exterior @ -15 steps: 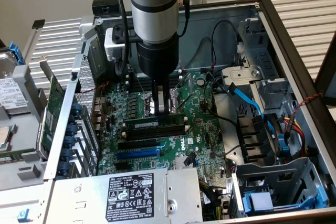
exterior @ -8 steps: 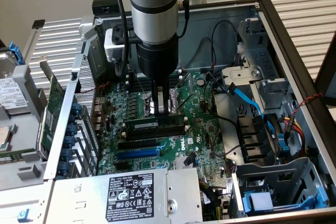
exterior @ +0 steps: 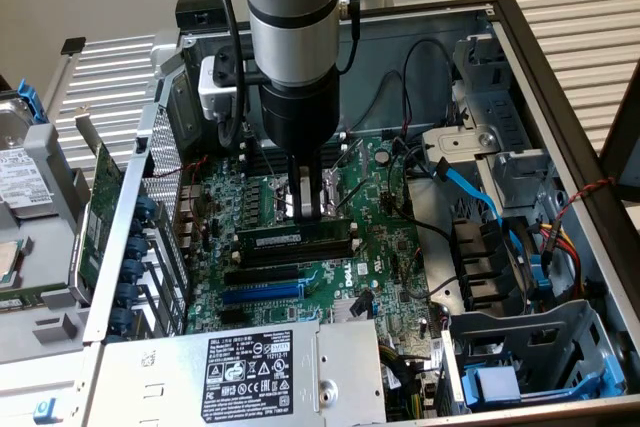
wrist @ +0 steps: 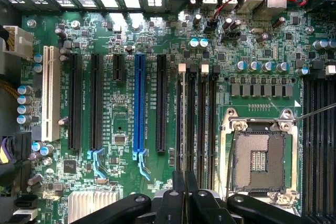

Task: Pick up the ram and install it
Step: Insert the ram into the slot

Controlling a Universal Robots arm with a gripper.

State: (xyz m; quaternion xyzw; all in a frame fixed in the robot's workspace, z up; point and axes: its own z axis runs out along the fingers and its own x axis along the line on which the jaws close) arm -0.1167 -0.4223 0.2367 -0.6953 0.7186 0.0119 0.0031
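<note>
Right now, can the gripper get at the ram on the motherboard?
Probably yes: the gripper, shut, hangs right over the ram at the black slots, with nothing between them; the blue cable lies further off.

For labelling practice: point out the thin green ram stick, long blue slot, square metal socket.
ram stick (exterior: 295, 237): exterior view, its middle.
blue slot (wrist: 139, 103): wrist view, mid-length.
metal socket (wrist: 260, 160): wrist view, centre.

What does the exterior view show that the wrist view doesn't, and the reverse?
Exterior view: the robot arm, the power supply, the blue cable and the ram's labelled side just below the tool. Wrist view: the empty CPU socket and the white slot. Both: the shut tool, the motherboard, the blue slot.
</note>
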